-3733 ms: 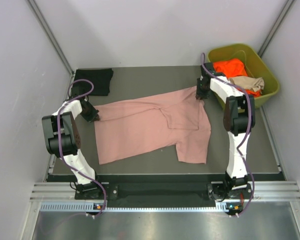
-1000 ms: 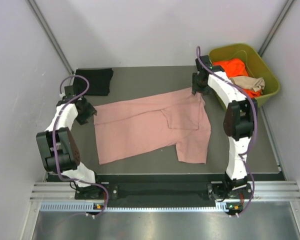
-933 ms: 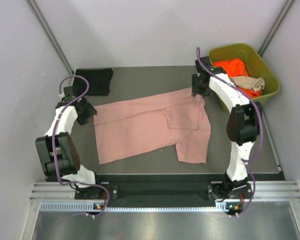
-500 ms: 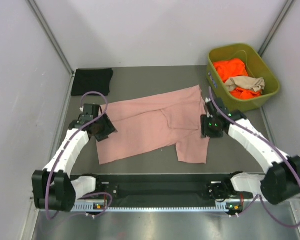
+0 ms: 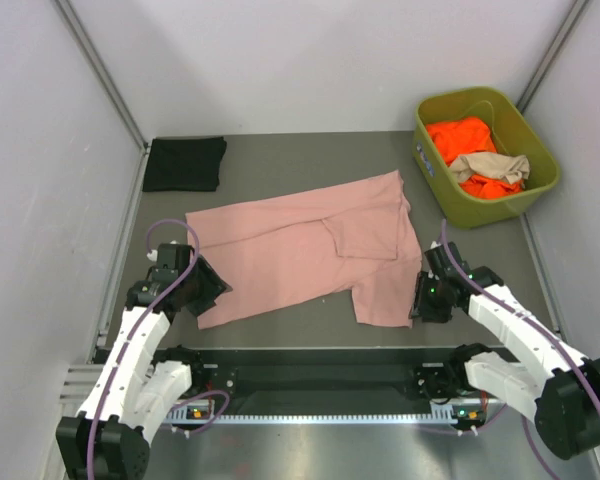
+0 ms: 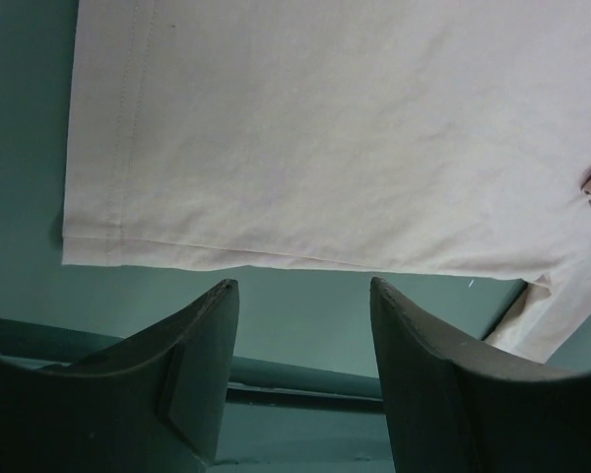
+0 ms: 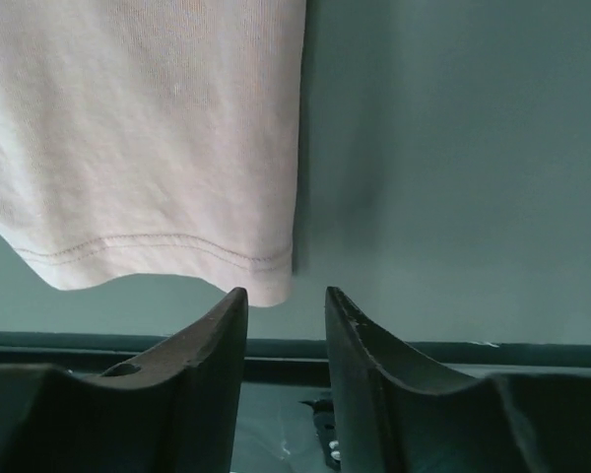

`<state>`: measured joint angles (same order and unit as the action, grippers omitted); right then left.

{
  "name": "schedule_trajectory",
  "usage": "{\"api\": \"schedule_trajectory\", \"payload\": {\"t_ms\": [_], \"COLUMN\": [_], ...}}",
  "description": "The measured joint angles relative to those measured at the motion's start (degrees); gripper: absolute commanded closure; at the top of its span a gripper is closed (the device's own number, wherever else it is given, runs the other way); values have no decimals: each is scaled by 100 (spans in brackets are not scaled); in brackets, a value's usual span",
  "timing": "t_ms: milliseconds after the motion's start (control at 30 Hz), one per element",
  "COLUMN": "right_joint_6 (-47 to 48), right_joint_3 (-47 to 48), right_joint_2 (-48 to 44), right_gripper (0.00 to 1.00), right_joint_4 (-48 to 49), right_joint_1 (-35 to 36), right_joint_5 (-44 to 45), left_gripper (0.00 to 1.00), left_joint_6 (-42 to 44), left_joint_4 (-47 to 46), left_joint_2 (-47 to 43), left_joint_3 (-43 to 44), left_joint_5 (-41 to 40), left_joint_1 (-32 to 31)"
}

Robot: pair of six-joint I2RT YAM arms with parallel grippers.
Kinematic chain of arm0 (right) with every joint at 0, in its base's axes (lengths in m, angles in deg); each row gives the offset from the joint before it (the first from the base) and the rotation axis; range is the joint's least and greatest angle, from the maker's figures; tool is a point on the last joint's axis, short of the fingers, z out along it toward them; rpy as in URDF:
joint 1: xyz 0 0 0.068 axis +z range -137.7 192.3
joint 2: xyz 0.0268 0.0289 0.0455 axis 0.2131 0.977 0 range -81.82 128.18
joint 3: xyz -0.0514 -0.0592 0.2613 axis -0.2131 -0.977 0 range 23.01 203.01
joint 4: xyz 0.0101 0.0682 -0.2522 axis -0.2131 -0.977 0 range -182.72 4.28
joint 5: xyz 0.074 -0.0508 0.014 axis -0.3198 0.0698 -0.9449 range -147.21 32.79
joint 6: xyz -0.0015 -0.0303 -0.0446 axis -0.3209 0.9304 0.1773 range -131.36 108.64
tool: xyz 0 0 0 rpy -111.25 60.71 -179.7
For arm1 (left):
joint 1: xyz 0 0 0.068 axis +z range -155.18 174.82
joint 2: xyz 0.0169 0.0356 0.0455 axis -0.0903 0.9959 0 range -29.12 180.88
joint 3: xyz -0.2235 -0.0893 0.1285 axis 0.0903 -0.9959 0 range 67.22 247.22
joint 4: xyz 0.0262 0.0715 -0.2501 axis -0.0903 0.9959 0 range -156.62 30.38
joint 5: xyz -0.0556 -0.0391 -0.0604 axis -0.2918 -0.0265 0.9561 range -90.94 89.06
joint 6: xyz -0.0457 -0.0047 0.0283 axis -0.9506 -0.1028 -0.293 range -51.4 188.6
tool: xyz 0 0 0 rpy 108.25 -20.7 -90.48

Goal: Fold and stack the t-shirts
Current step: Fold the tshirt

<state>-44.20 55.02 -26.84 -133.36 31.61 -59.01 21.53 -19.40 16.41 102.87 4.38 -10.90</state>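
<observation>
Dusty pink cloth t-shirt [image 5: 280,255] — soft, matt knit with stitched hems; dark grey table top [image 5: 300,160] — matt, smooth; olive-green plastic bin [image 5: 492,211], glossy.

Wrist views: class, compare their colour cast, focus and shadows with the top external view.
Left wrist: teal-tinted table, pink t-shirt stitching sharp, near gripper fingers dark and soft. Right wrist: same tint, narrow dark shadow along the shirt's right edge. Top external: neutral grey table, even light, sharp.

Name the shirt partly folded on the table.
The dusty pink shirt, partly folded mid-table; the black shirt is a compact block; the orange shirt and tan shirt sit bunched in the bin.
</observation>
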Motion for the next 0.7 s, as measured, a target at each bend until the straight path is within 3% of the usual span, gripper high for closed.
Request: {"api": "schedule_trajectory", "payload": {"t_ms": [400,700], "right_joint_6": [-98,-129], "right_joint_3": [-170,-157], "right_joint_2": [549,890], "right_gripper": [73,57], "right_joint_4": [907,811], "right_joint_1": [-7,-7], "right_joint_5": [-387,-127], "left_gripper": [39,39], "left_joint_6": [188,573], "left_joint_4": [221,221], "left_joint_2": [46,570], "left_joint_3": [417,909], "left_joint_5": [-83,-306], "left_joint_1": [0,0]}}
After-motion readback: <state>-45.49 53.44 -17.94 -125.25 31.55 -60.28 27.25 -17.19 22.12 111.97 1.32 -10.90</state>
